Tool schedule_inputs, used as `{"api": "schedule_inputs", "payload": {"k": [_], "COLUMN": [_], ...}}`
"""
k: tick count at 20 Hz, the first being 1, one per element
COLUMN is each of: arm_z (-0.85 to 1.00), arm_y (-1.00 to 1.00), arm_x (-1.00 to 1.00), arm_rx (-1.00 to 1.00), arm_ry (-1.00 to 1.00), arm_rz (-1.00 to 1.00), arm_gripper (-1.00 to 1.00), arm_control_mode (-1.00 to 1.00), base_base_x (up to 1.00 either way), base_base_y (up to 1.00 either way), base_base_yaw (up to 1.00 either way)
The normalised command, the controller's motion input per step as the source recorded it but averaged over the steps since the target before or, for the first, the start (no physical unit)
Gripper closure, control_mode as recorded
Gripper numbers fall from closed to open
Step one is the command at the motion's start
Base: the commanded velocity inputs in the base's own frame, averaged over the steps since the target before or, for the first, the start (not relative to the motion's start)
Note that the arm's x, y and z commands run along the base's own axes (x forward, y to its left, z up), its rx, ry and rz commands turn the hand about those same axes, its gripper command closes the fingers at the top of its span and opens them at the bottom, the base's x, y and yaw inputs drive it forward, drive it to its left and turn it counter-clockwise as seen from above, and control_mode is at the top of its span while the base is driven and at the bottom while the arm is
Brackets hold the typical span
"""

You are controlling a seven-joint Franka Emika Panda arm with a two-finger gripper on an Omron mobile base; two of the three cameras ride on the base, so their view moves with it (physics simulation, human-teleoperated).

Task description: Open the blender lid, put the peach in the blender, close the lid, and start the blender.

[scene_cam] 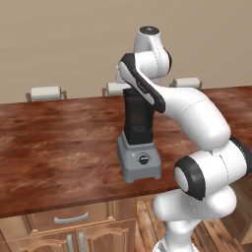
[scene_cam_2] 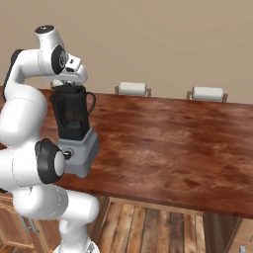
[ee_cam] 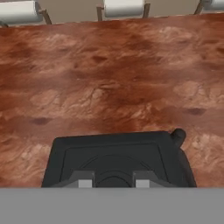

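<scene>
On the long brown wooden counter [scene_cam_2: 188, 148] stands the blender [scene_cam: 139, 147], near the front edge and just before the robot. Its base is a grey box with a round black knob [scene_cam: 143, 158] on the front, and its tall jar is dark and half see-through, with a handle on one side. Inside the jar something small and reddish shows, probably the peach [scene_cam_2: 72, 116]. The black square lid [ee_cam: 116, 159] sits flat on the jar top. The claw [ee_cam: 113, 183] is directly over the centre of the lid, its jaws about half open; whether they pinch the little raised centre I cannot tell. I judge the closing step is nearly finished. Next, the hand must rise, come down to the front, and turn the knob.
</scene>
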Motion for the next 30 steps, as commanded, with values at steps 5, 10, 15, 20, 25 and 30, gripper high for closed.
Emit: {"api": "schedule_inputs", "payload": {"k": [5,10,15,20,25,30], "arm_z": [-0.12,-0.2,-0.2,-0.28,-0.07,0.0], "arm_y": [-0.01,-0.08,-0.1,-0.02,0.0,0.0], "arm_x": [0.06,-0.09,-0.1,-0.01,0.06,0.09], "arm_rx": [0.0,0.0,0.0,0.0,0.0,0.0], "arm_ry": [-0.1,-0.24,-0.26,-0.17,0.0,0.02], "arm_rz": [-0.01,0.0,0.0,0.0,0.0,0.0], "arm_gripper": [1.0,1.0,1.0,1.0,1.0,1.0], "arm_control_mode": [-1.0,-1.0,-1.0,-1.0,-1.0,-1.0], "base_base_x": [0.0,0.0,0.0,0.0,0.0,0.0], "base_base_y": [0.0,0.0,0.0,0.0,0.0,0.0], "base_base_yaw": [0.0,0.0,0.0,0.0,0.0,0.0]}}
